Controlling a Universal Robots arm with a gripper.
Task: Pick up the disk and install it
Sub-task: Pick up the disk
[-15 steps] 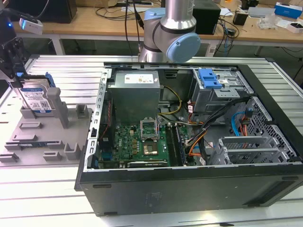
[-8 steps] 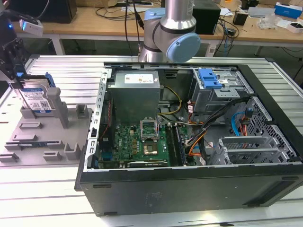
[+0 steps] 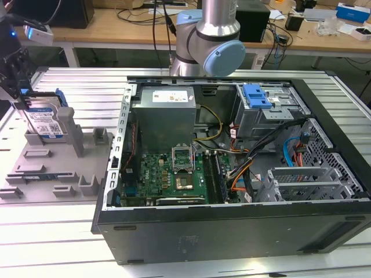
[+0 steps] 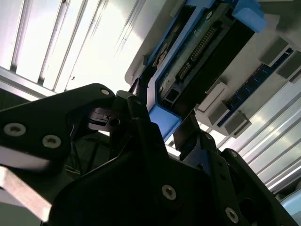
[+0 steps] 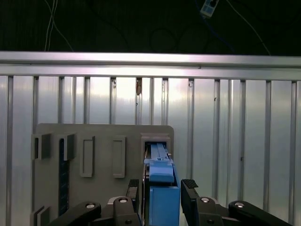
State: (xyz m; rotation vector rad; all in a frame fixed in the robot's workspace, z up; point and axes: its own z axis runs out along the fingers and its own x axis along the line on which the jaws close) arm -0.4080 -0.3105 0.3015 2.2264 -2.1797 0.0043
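**Gripper is open around the disk in its gray holder**

The disk (image 3: 43, 119) stands on its edge in a slot of the gray holder (image 3: 58, 168), at the exterior view's left. The gripper (image 3: 22, 99) sits right on top of it. In both wrist views the blue frame of the disk (image 5: 162, 200) (image 4: 162, 120) is between the two black fingers (image 5: 189, 186) (image 4: 141, 110), which stand open on both sides. The holder lies on the ribbed metal table (image 3: 87, 87). The open computer case (image 3: 232, 231) is beside the holder, at the exterior view's right.

Gripper right above disk (image 3: 43, 119), grey post (image 3: 66, 123) just beside, case wall (image 3: 120, 150) near
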